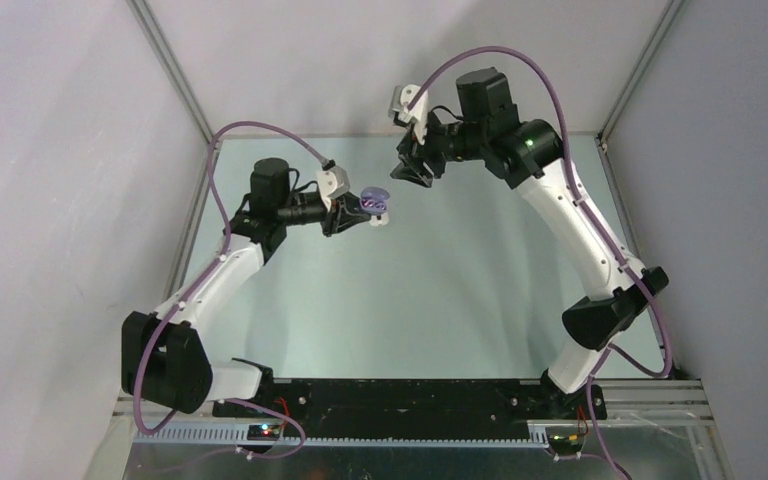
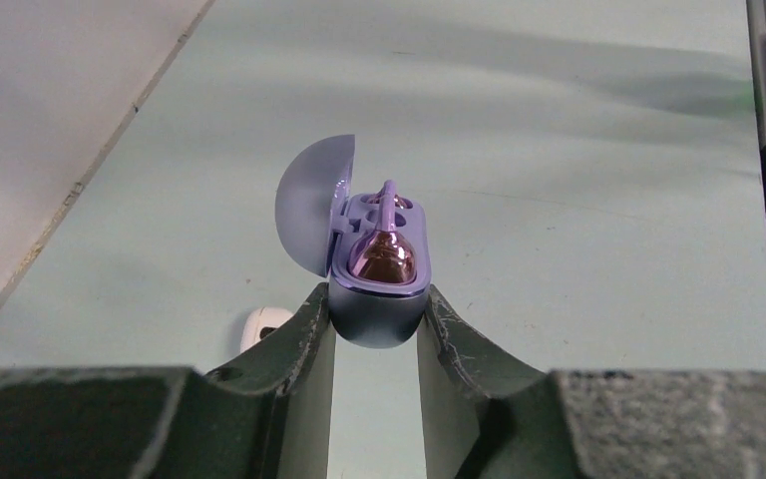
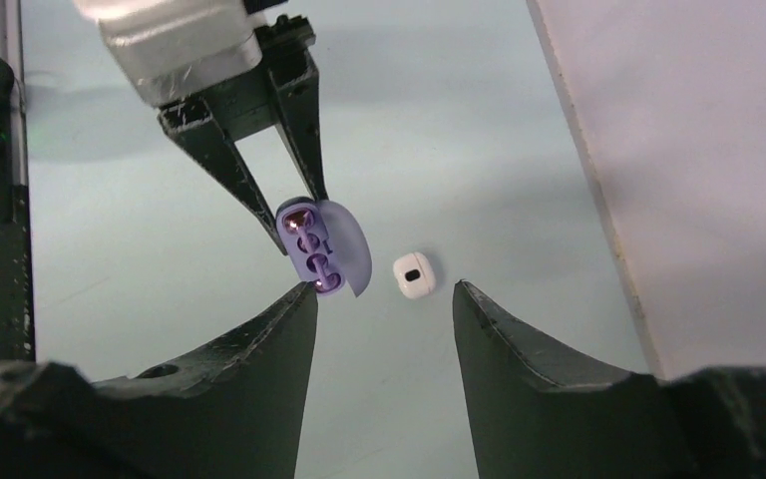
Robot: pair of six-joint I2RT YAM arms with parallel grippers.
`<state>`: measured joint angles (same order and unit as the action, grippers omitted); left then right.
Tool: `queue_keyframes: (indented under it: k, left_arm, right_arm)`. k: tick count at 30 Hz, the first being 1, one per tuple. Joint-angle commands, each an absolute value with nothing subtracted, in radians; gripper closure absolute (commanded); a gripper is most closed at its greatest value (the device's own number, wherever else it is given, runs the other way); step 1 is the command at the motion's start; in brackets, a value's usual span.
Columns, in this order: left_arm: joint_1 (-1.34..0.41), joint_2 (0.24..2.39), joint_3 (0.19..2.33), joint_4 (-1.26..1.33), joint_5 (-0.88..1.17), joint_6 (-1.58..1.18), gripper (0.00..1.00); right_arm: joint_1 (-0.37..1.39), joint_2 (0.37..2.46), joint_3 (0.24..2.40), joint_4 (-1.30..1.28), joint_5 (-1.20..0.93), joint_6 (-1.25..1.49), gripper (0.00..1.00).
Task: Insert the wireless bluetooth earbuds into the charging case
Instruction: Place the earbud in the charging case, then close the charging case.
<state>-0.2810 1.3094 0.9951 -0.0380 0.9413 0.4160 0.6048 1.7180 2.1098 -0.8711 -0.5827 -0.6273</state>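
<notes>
Tabletop [image 1: 410,310]: pale green, matte, faint scuffs, soft shadows. Left wall [image 1: 60,200], rear wall [image 1: 360,60], right wall [image 1: 740,200]: plain light grey panels. Corner posts [image 1: 171,70]: bare aluminium, at rear corners. Slotted metal rail [image 1: 410,437]: along near edge. Lighting: even, diffuse.

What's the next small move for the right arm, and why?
Probably bring the right gripper in to tip the lid shut: the left gripper grips the purple charging case with its lid open, purple earbuds look seated in it, and the right jaws stand open, empty.
</notes>
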Motion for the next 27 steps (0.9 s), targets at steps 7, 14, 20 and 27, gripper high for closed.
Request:
queue_keyframes:
  k: [7, 14, 20, 27]
  left_arm:
    - [-0.275, 1.279, 1.042, -0.146, 0.975, 0.567, 1.0]
    - [-0.275, 1.262, 1.036, -0.141, 0.974, 0.562, 1.0]
    - [-0.275, 1.256, 1.032, -0.136, 0.974, 0.557, 1.0]
    - [-0.275, 1.253, 1.023, -0.118, 0.975, 0.543, 1.0]
  right_arm:
    - [0.638, 1.804, 2.099, -0.774, -0.57, -0.417, 0.27]
    - [0.666, 1.83, 2.072, -0.783, -0.579, -0.41, 0.22]
    - [0.672, 1.844, 2.056, -0.792, -0.579, -0.423, 0.23]
    - [0.681, 1.859, 2.05, -0.787, -0.532, -0.43, 0.24]
